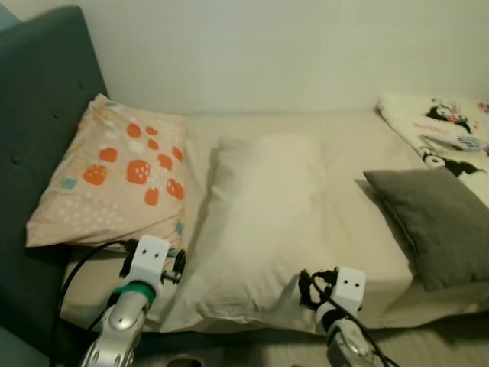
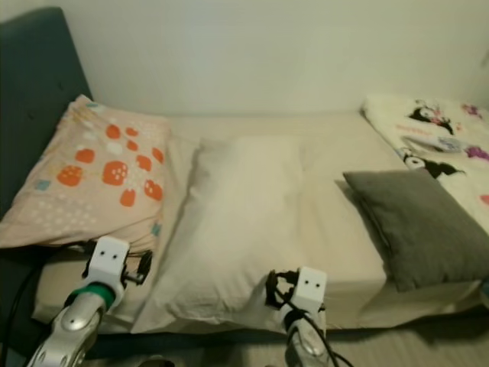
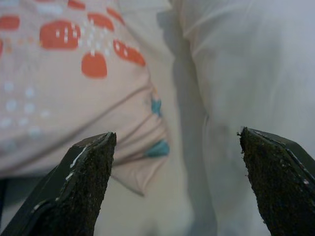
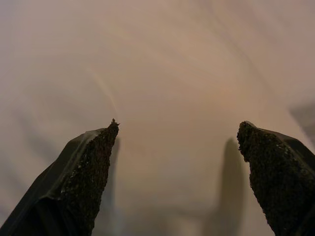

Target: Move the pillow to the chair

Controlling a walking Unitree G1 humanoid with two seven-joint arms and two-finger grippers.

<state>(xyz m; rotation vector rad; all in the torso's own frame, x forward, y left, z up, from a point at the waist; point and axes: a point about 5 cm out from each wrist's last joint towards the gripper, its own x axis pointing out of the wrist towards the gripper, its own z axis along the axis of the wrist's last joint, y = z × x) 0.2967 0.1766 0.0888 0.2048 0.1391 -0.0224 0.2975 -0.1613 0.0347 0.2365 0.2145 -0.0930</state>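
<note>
A large white pillow [image 1: 260, 222] lies lengthwise in the middle of the bed. My left gripper [image 3: 177, 140] is open at the pillow's near left corner, over the gap between the white pillow [image 3: 256, 64] and a peach pillow with orange spots [image 1: 114, 180]. My right gripper [image 4: 178, 127] is open and close to the white pillow's [image 4: 172, 64] near right corner, its fingers [image 1: 308, 288] by the pillow's front edge. Nothing is between either pair of fingers.
The peach pillow leans on a dark teal headboard [image 1: 38, 99] at the left. A grey cushion [image 1: 435, 222] lies at the bed's right, with a cartoon-print blanket [image 1: 443, 126] behind it. A pale wall [image 1: 252, 46] backs the bed. The mattress front edge [image 1: 412, 302] is just before me.
</note>
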